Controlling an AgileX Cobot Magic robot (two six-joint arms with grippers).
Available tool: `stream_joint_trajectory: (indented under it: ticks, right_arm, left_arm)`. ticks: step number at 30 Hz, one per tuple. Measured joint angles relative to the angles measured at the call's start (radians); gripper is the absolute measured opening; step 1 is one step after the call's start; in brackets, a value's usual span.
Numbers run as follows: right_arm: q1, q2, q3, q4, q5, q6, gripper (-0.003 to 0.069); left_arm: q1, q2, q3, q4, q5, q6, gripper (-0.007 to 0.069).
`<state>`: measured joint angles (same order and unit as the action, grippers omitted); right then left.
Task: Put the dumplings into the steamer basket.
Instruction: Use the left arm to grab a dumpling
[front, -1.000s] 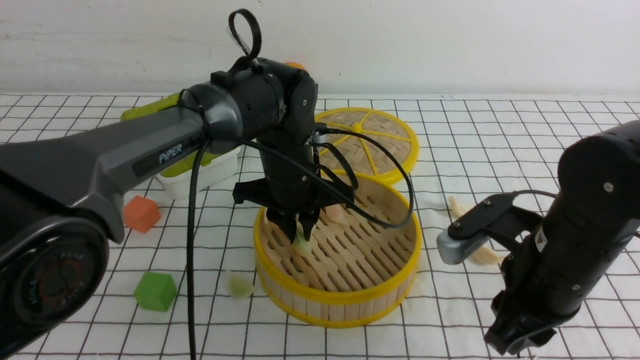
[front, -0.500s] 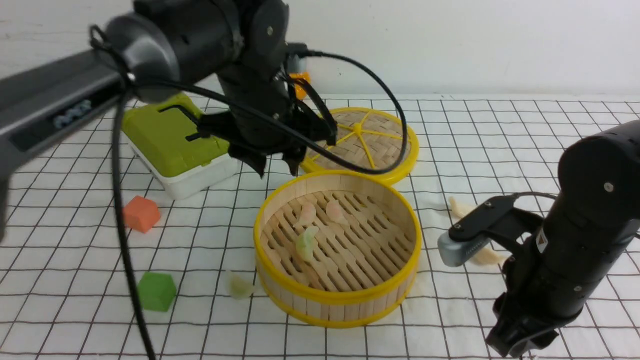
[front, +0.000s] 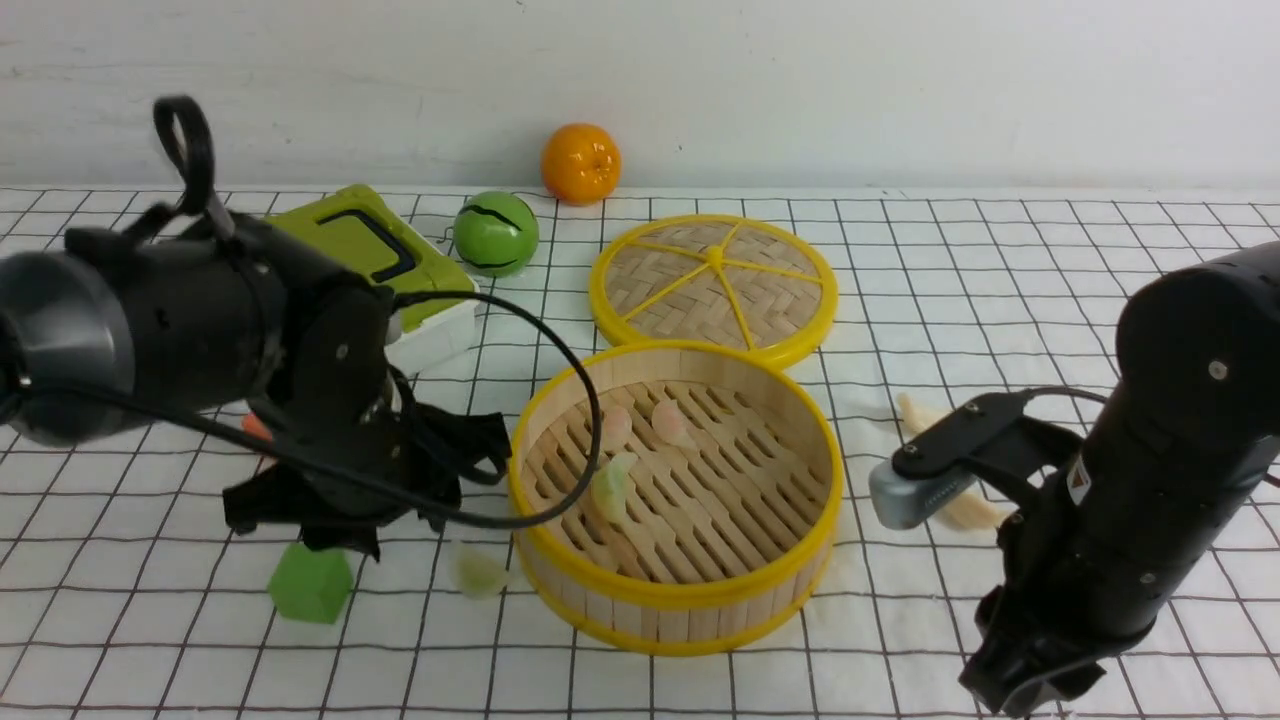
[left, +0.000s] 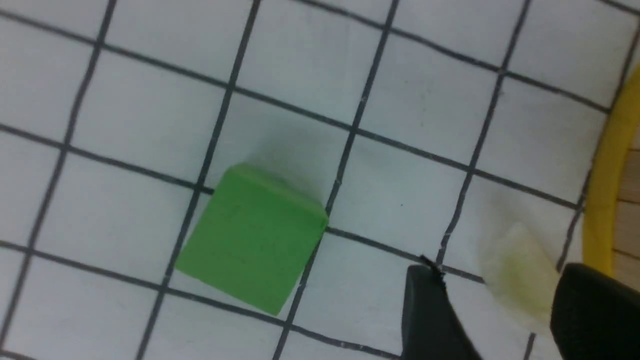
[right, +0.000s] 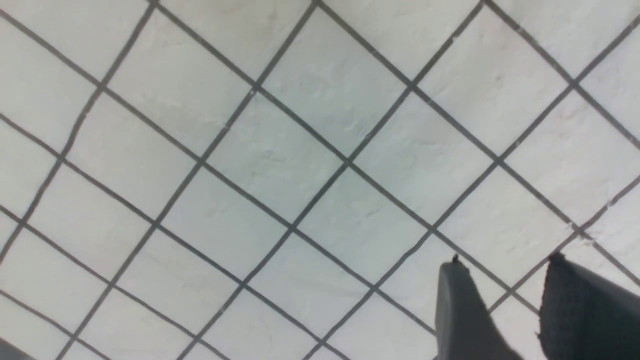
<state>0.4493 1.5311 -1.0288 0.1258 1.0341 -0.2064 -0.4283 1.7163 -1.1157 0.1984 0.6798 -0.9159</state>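
Observation:
The steamer basket (front: 677, 600) stands mid-table and holds two pinkish dumplings (front: 613, 425) (front: 672, 422) and one pale green dumpling (front: 610, 487). Another pale green dumpling (front: 480, 572) lies on the cloth by the basket's front left; in the left wrist view it (left: 517, 272) lies between my open fingers. My left gripper (front: 400, 525) (left: 497, 305) is open, low over the cloth beside it. Two cream-white dumplings (front: 918, 412) (front: 978, 514) lie right of the basket, one partly hidden by my right arm. My right gripper (front: 1020, 690) (right: 502, 272) is open and empty over bare cloth.
A green foam cube (front: 310, 582) (left: 250, 237) sits just left of my left gripper. The orange cube is almost hidden behind the left arm. The flat woven lid (front: 712, 285), a green-lidded box (front: 375, 245), a green ball (front: 496, 233) and an orange (front: 580, 162) stand behind.
My left gripper let go of the pale green dumpling in the basket, rose, then swung left and down to the dumpling on the cloth. The right arm has barely moved.

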Motion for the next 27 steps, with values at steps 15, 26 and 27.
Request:
stream_joint_trajectory:
  ticks: [15, 26, 27]
  right_arm:
    - [0.000, 0.000, 0.000, 0.002, -0.023, 0.018, 0.0239]
    - [0.000, 0.000, 0.000, 0.021, -0.023, 0.018, 0.0239]
    - [0.000, 0.000, 0.000, 0.021, -0.023, 0.018, 0.0239]
  left_arm:
    - [0.000, 0.073, 0.002, -0.044, -0.106, -0.043, 0.0337]
    - [-0.001, 0.105, 0.002, -0.044, -0.137, -0.043, 0.0337]
    - [-0.001, 0.112, 0.002, -0.045, -0.138, -0.043, 0.0337]
